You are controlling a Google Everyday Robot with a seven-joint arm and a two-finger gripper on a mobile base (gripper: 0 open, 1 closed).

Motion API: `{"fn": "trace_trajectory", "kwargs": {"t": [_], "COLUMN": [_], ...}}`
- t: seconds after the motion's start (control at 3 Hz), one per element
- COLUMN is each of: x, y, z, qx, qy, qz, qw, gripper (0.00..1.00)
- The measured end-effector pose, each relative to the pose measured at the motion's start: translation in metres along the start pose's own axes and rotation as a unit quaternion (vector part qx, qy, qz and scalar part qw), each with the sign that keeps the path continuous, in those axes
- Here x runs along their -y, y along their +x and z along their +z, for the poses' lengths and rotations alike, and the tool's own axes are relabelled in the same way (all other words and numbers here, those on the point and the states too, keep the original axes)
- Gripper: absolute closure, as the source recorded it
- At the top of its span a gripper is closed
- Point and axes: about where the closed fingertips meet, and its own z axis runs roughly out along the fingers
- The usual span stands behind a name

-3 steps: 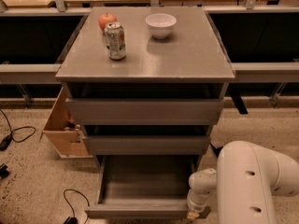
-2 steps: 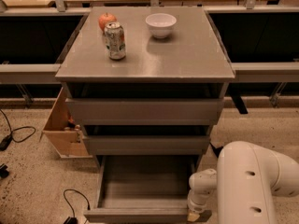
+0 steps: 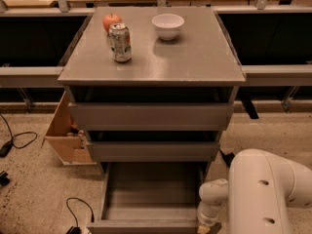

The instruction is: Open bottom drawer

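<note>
The bottom drawer (image 3: 151,191) stands pulled well out past the front edge of the worktop (image 3: 195,57), its shallow tray open to view, so the opening looks essentially done. The gripper (image 3: 204,226) sits at the drawer front's right end, below the worktop's front right corner. Whether it grips I cannot tell.
</note>
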Motion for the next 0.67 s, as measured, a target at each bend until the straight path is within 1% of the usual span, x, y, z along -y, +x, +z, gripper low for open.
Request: {"fn": "trace_trajectory", "kwargs": {"t": [0.67], "x": [-0.021], "y": [0.003], "z": [0.010], "qx": [0.005], "qy": [-0.032], "qz": [0.003], "qw": [0.9995], "gripper": [1.00]}}
